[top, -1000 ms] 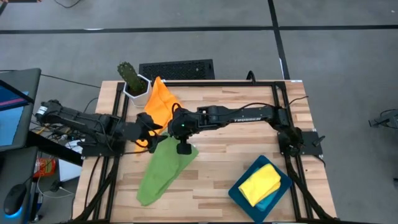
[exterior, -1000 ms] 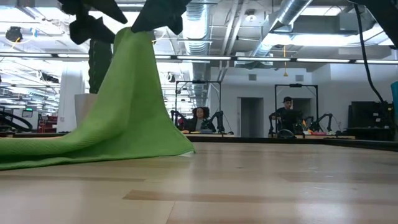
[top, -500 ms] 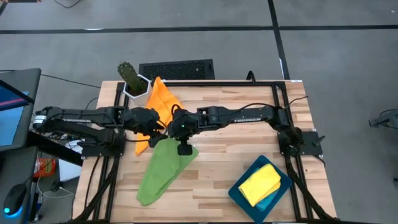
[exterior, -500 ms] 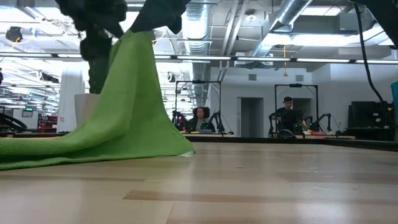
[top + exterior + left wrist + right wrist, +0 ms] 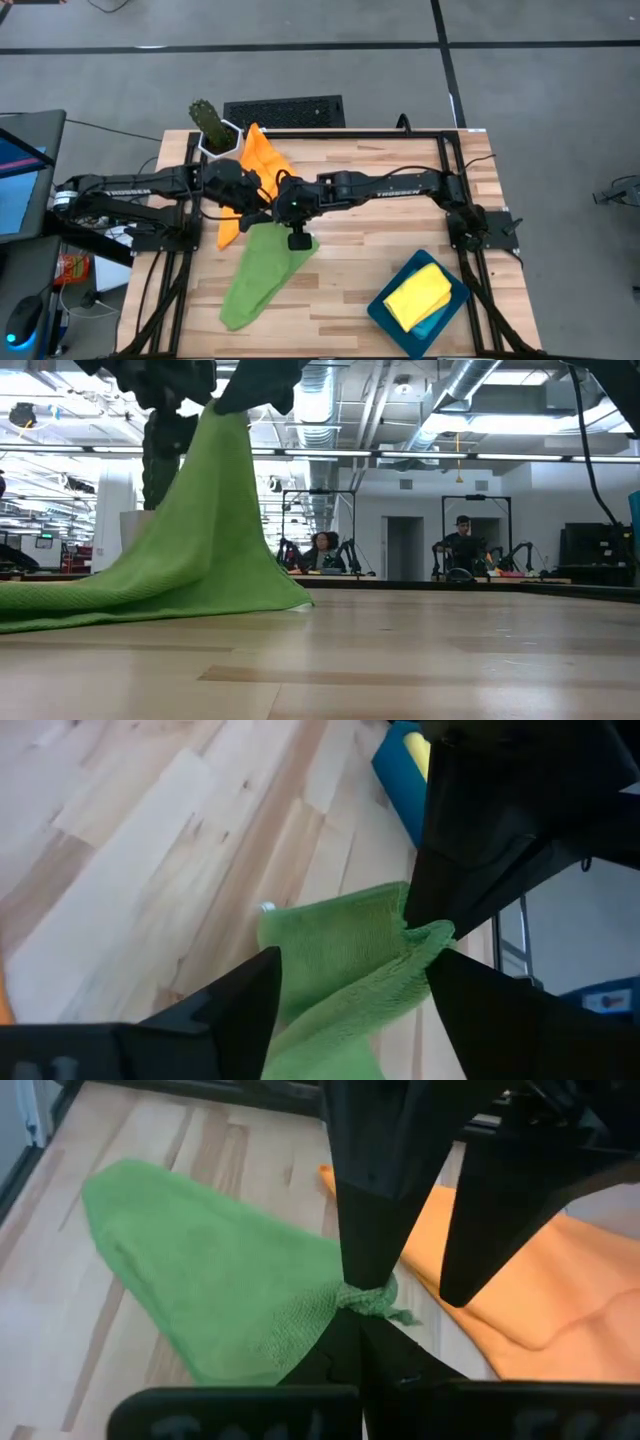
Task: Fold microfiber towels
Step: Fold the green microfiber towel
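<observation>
Above the wooden table [image 5: 370, 230], the right gripper [image 5: 362, 1302] pinches the green towel [image 5: 260, 275] aloft so the wide-open left gripper [image 5: 350, 990] can take its edge.

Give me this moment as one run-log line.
right tool: shut on green towel corner, lifted | left tool: open, straddling the towel's edge | orange towel: unfolded behind

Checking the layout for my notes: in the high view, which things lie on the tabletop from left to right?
White pot with a cactus → orange microfiber towel → green microfiber towel → yellow microfiber towel on the dark teal tray.
</observation>
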`<action>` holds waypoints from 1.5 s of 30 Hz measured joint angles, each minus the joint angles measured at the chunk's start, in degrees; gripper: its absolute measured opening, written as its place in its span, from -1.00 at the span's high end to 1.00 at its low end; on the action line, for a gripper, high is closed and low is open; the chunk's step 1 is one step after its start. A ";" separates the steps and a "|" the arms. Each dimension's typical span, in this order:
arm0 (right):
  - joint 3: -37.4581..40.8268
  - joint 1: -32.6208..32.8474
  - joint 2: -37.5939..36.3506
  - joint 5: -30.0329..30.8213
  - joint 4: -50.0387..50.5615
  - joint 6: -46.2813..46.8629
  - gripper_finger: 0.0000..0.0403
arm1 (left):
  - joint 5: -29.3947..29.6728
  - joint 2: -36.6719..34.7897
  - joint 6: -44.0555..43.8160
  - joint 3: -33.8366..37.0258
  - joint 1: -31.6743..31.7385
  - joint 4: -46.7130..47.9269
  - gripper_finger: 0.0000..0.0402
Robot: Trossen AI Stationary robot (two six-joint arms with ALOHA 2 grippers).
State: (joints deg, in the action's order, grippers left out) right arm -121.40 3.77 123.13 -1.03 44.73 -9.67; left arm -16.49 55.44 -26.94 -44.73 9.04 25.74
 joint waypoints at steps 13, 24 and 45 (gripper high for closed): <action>0.00 -0.06 -0.02 0.38 -0.34 -0.05 0.94 | -5.20 0.06 3.63 0.07 0.39 -1.75 0.73; -0.07 -4.17 -4.00 -0.79 8.00 1.24 0.58 | -2.39 -1.99 -1.68 -0.45 0.24 -0.99 0.99; 24.49 -9.14 -4.42 -16.95 -15.09 2.99 0.10 | 2.04 -9.91 -8.36 -8.92 -3.04 10.03 1.00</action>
State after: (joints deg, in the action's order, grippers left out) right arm -96.91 -5.37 118.72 -17.98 29.65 -6.68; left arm -14.45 45.53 -35.30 -53.65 6.00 35.76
